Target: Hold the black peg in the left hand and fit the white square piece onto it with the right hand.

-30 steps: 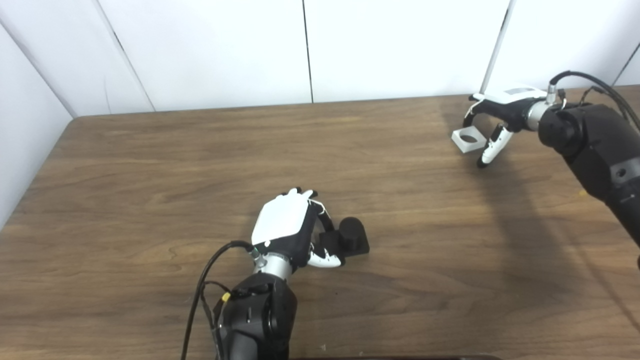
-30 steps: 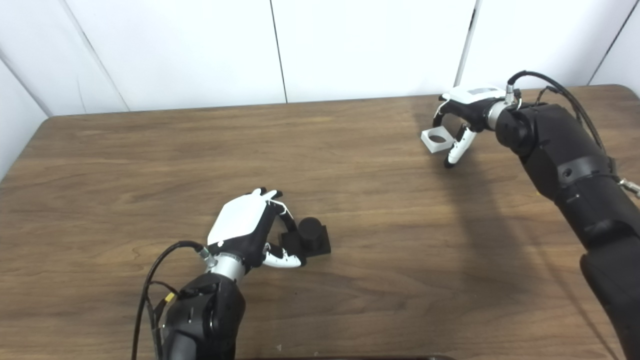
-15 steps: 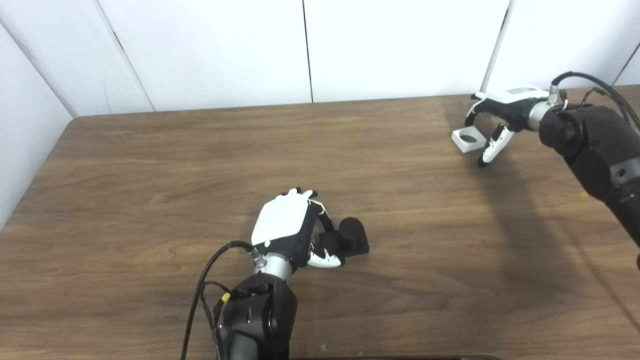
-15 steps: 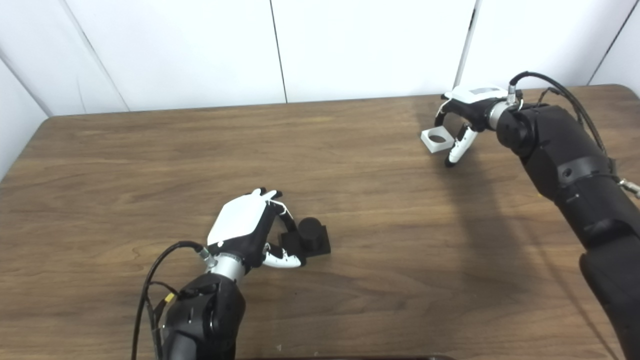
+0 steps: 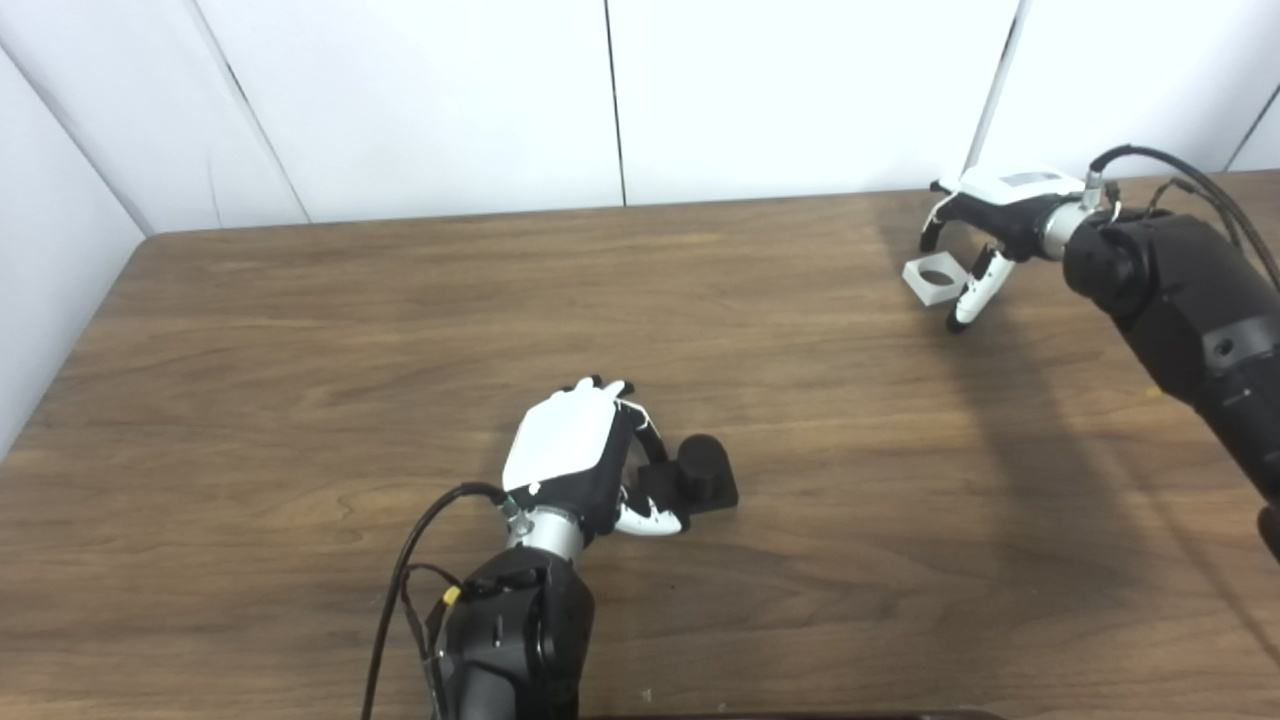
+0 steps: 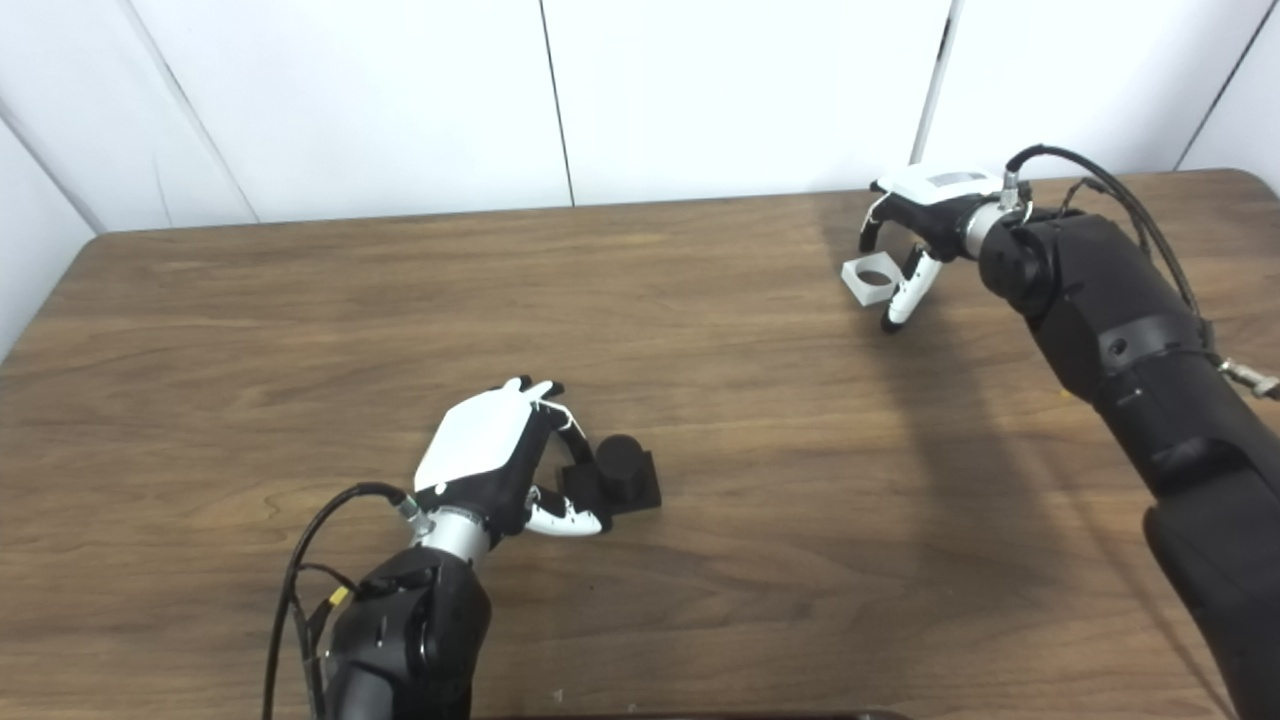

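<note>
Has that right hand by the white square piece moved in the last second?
Yes. The right hand slid slightly left, still open beside the white square piece, which stayed put on the table.

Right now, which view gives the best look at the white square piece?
Either eye view: the white square piece and its round hole show beside the right hand. In both, the hand's thumb crowds the piece's right edge.
</note>
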Tool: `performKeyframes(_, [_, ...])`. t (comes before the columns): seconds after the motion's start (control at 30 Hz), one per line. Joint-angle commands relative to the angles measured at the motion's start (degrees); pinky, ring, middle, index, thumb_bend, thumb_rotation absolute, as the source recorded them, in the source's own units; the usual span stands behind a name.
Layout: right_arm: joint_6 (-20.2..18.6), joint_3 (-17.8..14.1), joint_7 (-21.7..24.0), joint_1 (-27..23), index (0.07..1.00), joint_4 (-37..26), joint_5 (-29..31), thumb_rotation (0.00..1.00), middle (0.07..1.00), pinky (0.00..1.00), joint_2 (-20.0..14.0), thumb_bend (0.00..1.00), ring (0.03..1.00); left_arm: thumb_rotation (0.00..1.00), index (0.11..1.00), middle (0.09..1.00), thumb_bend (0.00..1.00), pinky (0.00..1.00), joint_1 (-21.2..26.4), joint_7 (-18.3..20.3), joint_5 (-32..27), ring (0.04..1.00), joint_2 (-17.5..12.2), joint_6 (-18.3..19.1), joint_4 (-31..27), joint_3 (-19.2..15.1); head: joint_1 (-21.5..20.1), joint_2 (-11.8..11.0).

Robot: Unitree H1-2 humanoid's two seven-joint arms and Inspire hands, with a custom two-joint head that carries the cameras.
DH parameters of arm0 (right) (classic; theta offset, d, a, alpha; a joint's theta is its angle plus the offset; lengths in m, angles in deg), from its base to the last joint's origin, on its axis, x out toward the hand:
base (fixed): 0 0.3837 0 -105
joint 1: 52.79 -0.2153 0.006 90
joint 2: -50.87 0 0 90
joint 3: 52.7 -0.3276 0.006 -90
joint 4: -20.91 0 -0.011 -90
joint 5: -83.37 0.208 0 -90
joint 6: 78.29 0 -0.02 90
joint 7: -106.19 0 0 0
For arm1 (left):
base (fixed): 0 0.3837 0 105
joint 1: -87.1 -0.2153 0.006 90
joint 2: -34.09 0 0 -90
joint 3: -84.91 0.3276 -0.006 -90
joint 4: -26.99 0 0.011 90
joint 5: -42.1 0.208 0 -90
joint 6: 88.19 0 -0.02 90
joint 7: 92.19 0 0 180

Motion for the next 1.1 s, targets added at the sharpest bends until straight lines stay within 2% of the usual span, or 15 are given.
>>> performKeyframes(0.0, [0.15, 0.01, -1.47, -3.44, 0.712, -0.51, -0.05, 0.23, 1.0, 1.0, 0.05, 0.87, 1.0, 0.07, 0.486, 0.943, 0.53, 1.0, -0.43, 1.48, 1.87, 1.0, -0.77, -0.21, 0.49, -0.22, 0.06, 0.03])
performKeyframes(0.4, [0.52, 0.03, -2.14, -3.51, 0.67, -0.01, 0.22, 0.22, 0.994, 1.0, -0.01, 0.86, 1.0, 0.07, 0.485, 0.938, 0.53, 1.0, -0.06, 1.06, 2.02, 1.0, -0.9, -0.57, 0.45, -0.09, 0.15, -0.16])
performKeyframes(0.63, [1.46, 0.05, -2.97, -3.41, 0.605, 0.0, 0.4, 0.17, 0.974, 1.0, -0.31, 0.82, 1.0, 0.07, 0.484, 0.938, 0.53, 1.0, -0.08, 0.82, 1.52, 1.0, -0.52, -0.31, 0.21, -0.4, 0.02, -0.17])
performKeyframes(0.7, [1.57, 0.23, -2.96, -3.44, 0.527, -0.16, 0.29, 0.15, 0.967, 1.0, -0.48, 0.62, 1.0, 0.07, 0.484, 0.938, 0.53, 1.0, -0.08, 0.88, 1.56, 1.0, -0.38, -0.2, 0.25, -0.43, -0.04, -0.21])
performKeyframes(0.77, [1.75, 0.27, -3.01, -3.47, 0.498, -0.18, 0.35, 0.14, 0.96, 1.0, -0.6, 0.54, 1.0, 0.07, 0.485, 0.94, 0.53, 1.0, -0.05, 1.12, 1.74, 1.0, -0.25, -0.1, 0.25, -0.44, -0.04, -0.24])
performKeyframes(1.07, [2.87, 0.31, -3.26, -3.52, 0.49, 0.04, 0.19, 0.14, 0.94, 1.0, -1.08, 0.52, 1.0, 0.07, 0.484, 0.942, 0.53, 1.0, 0.14, 1.04, 2.07, 1.0, -0.26, -0.23, 0.65, -0.25, 0.05, -0.33])
